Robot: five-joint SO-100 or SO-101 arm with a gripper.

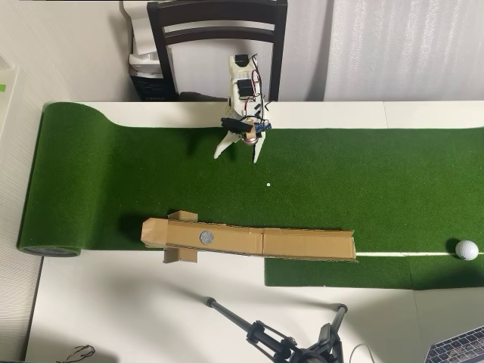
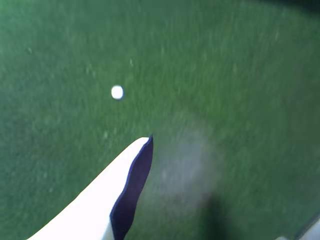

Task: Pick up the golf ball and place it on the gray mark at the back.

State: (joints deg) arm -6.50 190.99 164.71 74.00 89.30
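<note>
In the overhead view the golf ball [image 1: 466, 249] rests on the green turf at the far right edge, far from the arm. The gray mark [image 1: 206, 237] is a round spot on the long brown cardboard strip [image 1: 302, 243] below the arm. My gripper [image 1: 238, 156] hangs over the turf near its upper edge, its two white fingers spread open with nothing between them. The wrist view shows one white finger [image 2: 115, 200] over blurred turf and a tiny white dot [image 2: 117, 92]; neither the ball nor the mark appears there.
The tiny white dot [image 1: 268, 184] lies on the turf mat [image 1: 113, 174] between gripper and cardboard. A dark chair [image 1: 218, 30] stands behind the arm's base. A tripod [image 1: 280, 340] lies on the white table at the bottom. A laptop corner [image 1: 461, 348] shows at bottom right.
</note>
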